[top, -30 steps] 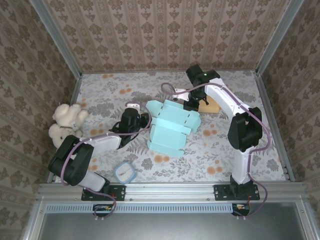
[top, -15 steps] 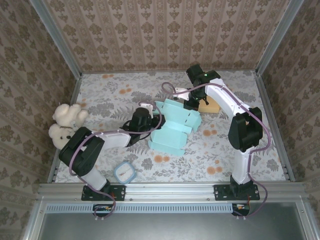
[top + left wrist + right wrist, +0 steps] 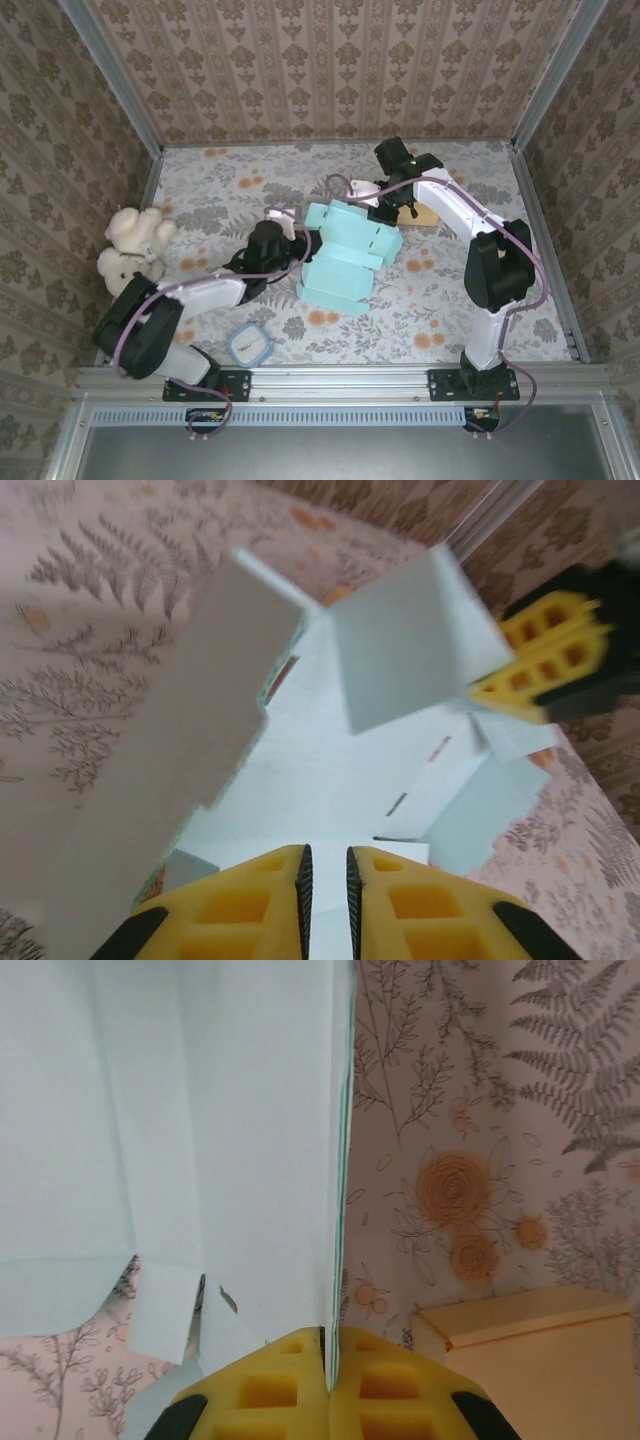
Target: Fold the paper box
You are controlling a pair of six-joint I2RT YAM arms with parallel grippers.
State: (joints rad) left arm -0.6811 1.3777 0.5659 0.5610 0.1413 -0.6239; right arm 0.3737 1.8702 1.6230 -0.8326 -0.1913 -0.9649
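The pale blue paper box lies partly folded in the middle of the table, several flaps standing up. My right gripper is at its far right corner, shut on an upright panel seen edge-on between the yellow fingertips. My left gripper is at the box's left side. Its yellow fingers stand a narrow gap apart over the box's white inner floor, nothing between them. A raised side flap stands to their left. The right gripper's yellow fingers hold the far flap.
A tan block lies just right of the right gripper, close to the held panel. A white teddy bear sits at the left wall. A small square blue-rimmed lid lies near the front edge. Patterned walls enclose the table.
My left gripper pushed right against the box's left edge, then eased back a little. The box's left flaps rose and the sheet bunched toward the right gripper, which shifted slightly.
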